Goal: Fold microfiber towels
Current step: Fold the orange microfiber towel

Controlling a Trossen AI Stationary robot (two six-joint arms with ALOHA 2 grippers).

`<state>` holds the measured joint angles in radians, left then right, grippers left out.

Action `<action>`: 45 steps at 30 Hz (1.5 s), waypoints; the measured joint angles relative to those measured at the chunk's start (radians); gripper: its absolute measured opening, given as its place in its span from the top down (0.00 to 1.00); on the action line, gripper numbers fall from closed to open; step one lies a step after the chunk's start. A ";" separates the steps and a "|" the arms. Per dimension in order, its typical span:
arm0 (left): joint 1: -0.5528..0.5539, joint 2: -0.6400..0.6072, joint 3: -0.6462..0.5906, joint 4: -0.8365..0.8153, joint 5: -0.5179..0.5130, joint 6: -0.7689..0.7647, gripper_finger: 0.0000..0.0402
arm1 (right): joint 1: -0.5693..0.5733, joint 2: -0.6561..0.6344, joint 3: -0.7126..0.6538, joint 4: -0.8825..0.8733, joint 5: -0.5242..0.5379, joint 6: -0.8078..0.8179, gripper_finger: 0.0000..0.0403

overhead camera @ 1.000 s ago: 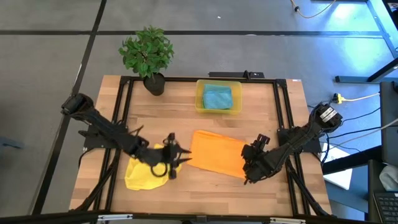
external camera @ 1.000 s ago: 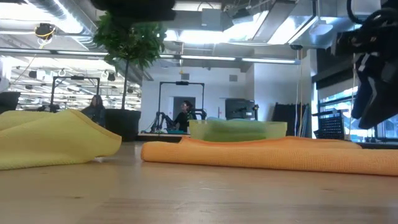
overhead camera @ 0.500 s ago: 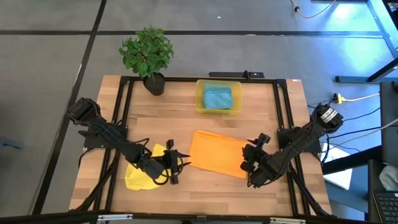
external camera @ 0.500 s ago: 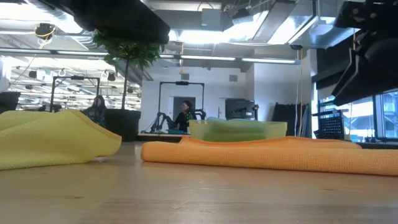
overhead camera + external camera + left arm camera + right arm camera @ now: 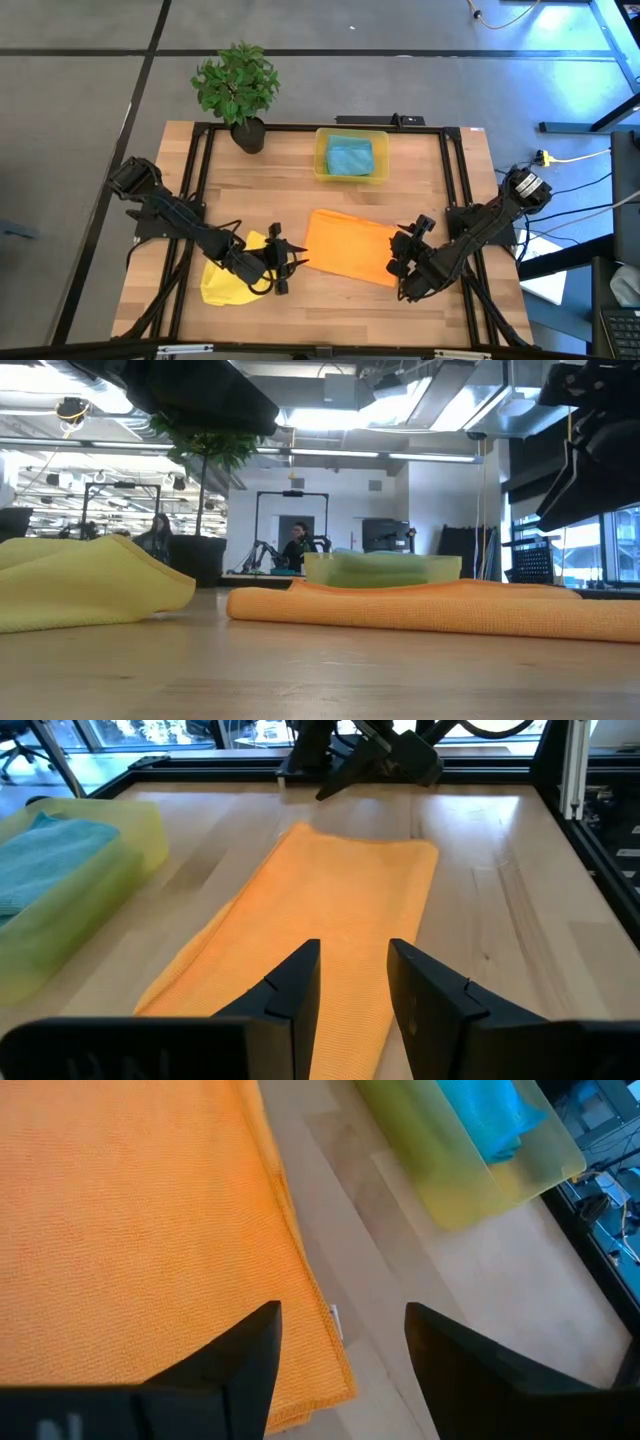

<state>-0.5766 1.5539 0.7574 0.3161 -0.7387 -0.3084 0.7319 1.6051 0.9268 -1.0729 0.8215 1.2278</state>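
An orange microfiber towel point(image 5: 350, 246) lies folded flat on the table's middle; it also shows in the low view point(image 5: 430, 610). A crumpled yellow towel point(image 5: 222, 280) lies at the near left, partly under my left arm. A teal-blue towel point(image 5: 349, 156) rests inside the yellow bin point(image 5: 322, 160). My left gripper point(image 5: 352, 955) stands part open well above the orange towel's left end point(image 5: 330, 910), with nothing between its fingers. My right gripper point(image 5: 340, 1315) stands open over the orange towel's right edge point(image 5: 285, 1230), pointing slantwise down.
A potted plant point(image 5: 238, 90) stands at the far left corner. A black frame point(image 5: 300, 127) rims the table. Bare wood lies between the bin and the orange towel, and along the near edge.
My left gripper has moved toward the table's near edge and sunk a little, still part open, and now stands at the orange towel's left end. My right gripper has turned at the wrist in place. The towels have not moved.
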 joint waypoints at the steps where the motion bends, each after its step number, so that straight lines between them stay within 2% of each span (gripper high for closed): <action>1: 0.000 0.000 0.000 0.000 0.000 0.000 0.73 | 0.000 0.000 0.000 0.000 0.000 0.000 0.47; 7: 0.000 0.000 0.000 0.000 0.000 -0.001 0.73 | 0.027 0.000 0.006 -0.035 -0.063 -0.020 0.47; 23: 0.000 0.001 -0.001 -0.001 0.020 0.000 0.73 | 0.072 0.000 0.008 -0.059 0.042 0.025 0.47; 32: 0.061 0.091 -0.001 0.024 0.034 -0.043 0.73 | 0.061 0.000 0.005 -0.021 0.042 0.069 0.48; 37: 0.125 0.162 -0.001 0.039 0.151 -0.108 0.73 | 0.035 0.000 -0.002 0.030 0.027 0.032 0.59; 45: 0.191 0.209 -0.001 0.044 0.211 -0.183 0.73 | -0.001 0.000 -0.002 0.043 0.026 -0.005 0.87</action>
<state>-0.3857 1.7634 0.7567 0.3596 -0.5273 -0.4918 0.7307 1.6047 0.9245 -1.0299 0.8478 1.2231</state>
